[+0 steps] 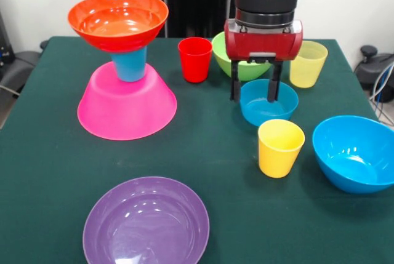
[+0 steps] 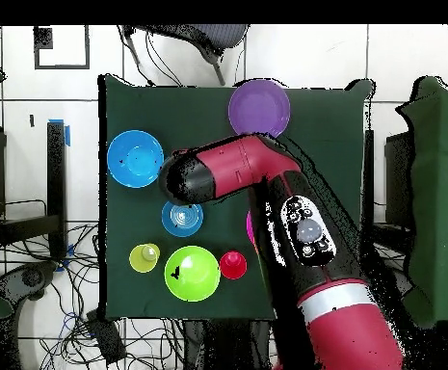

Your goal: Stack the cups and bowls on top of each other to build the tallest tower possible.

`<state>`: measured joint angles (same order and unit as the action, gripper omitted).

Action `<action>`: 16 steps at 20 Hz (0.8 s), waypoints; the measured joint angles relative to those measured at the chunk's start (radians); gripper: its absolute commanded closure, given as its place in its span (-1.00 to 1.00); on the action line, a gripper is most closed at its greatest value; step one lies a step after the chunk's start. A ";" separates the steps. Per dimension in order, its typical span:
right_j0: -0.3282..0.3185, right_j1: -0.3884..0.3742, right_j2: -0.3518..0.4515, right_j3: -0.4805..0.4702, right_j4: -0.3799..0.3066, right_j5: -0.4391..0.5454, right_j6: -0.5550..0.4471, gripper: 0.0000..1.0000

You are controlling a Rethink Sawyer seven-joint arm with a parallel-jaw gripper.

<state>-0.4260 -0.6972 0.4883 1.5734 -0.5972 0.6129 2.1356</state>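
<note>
The tower stands at the left: an upside-down pink bowl (image 1: 126, 109), a blue cup (image 1: 130, 64) on it, and an orange bowl (image 1: 118, 20) upright on top. My gripper (image 1: 255, 89) is open and high above the table, on the near side of the small blue bowl (image 1: 269, 105) (image 2: 182, 219). Both fingers are well above the height of the bowl's rim. Around it are a red cup (image 1: 195, 59), a green bowl (image 1: 245, 67), a pale yellow cup (image 1: 308, 63), an opaque yellow cup (image 1: 280, 148), a medium blue bowl (image 1: 357, 152) and a purple bowl (image 1: 146, 222).
Everything sits on a dark green table (image 1: 49, 172). In the overhead view my arm (image 2: 266, 183) covers the tower and the opaque yellow cup. Cables lie on the floor beside the table.
</note>
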 measured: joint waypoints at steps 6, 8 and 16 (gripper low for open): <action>0.014 -0.016 -0.022 -0.008 -0.003 -0.005 0.000 -1.00; 0.015 -0.023 -0.034 -0.021 -0.003 -0.005 0.000 -1.00; 0.015 -0.024 -0.055 -0.061 -0.003 -0.017 0.000 -1.00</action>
<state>-0.4109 -0.7214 0.4335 1.5126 -0.5999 0.5955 2.1356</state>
